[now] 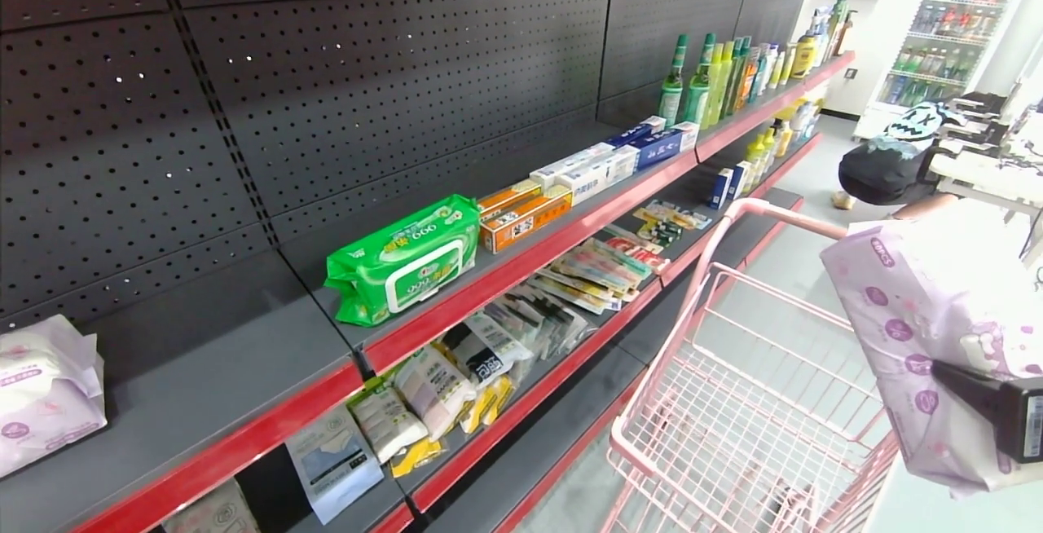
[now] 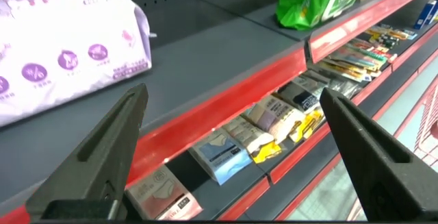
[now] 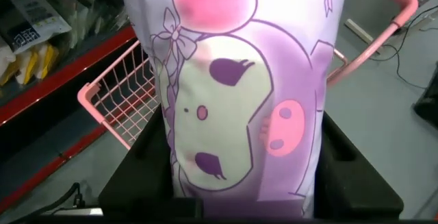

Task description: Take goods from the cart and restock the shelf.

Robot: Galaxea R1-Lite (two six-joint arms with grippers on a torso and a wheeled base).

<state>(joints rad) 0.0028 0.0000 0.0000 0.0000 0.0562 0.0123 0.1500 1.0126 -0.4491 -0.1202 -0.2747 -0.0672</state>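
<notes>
Above the cart [image 1: 733, 403], purple pack [image 1: 921, 305] gripped within right hand [image 3: 246, 159]

The left gripper [image 2: 233, 94] hangs just in front of the shelf [image 2: 205, 53], its fingers [image 2: 109, 155] spread wide apart. The right gripper [image 3: 246, 159] is farther from the shelf, with fingers closed on a purple pack [image 1: 921, 313].

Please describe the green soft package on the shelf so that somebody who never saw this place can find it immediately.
Look at the upper grey shelf board with the red front edge, under the black pegboard wall. Just left of the orange boxes lies the green pack. It is the only soft, bright green bag there, with a white flap on its face.
</notes>
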